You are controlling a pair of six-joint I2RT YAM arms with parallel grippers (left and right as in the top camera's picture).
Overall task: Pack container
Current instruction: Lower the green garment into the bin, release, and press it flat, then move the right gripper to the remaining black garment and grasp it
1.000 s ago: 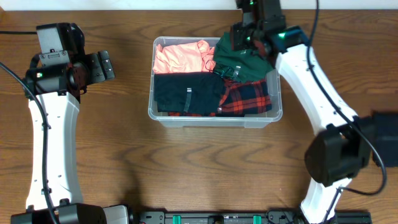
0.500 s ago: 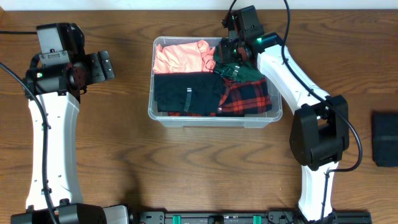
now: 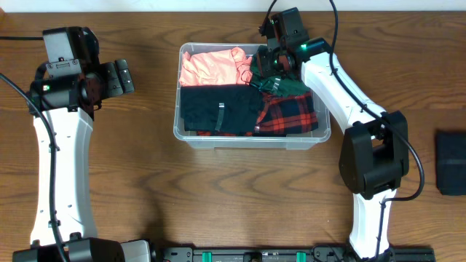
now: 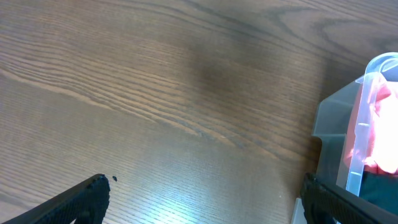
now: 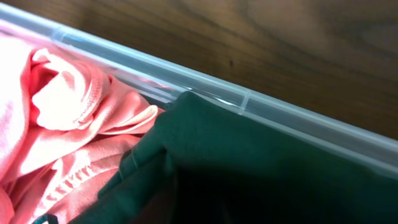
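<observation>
Since the container (image 3: 251,142) sits mid-table and already holds four garments, the step in hand looks like tucking the green garment (image 3: 293,81) into its back right corner. Right gripper (image 3: 271,65) is down on that cloth by the far rim. Its fingers are not in the wrist view, so can't tell if it pinches the cloth or is spread. Wrist view shows green fabric bunched against the rim, next to the pink garment (image 5: 56,124).

To do it well, press the green cloth below rim level, keep it off the edge, and don't drag the pink one. If pinching, let go low, then lift straight up.

Black garment (image 3: 218,109) and plaid garment (image 3: 287,115) fill the front half; no need to touch them. Left gripper (image 3: 122,76) hovers over the table well left of the container, fingers spread wide, holding nothing, out of the way. Dark flat item (image 3: 450,161) lies at the table's right edge, well apart; can't tell what it is.

Main hindrances are the far wall close to the fingers and a crowded tub.
</observation>
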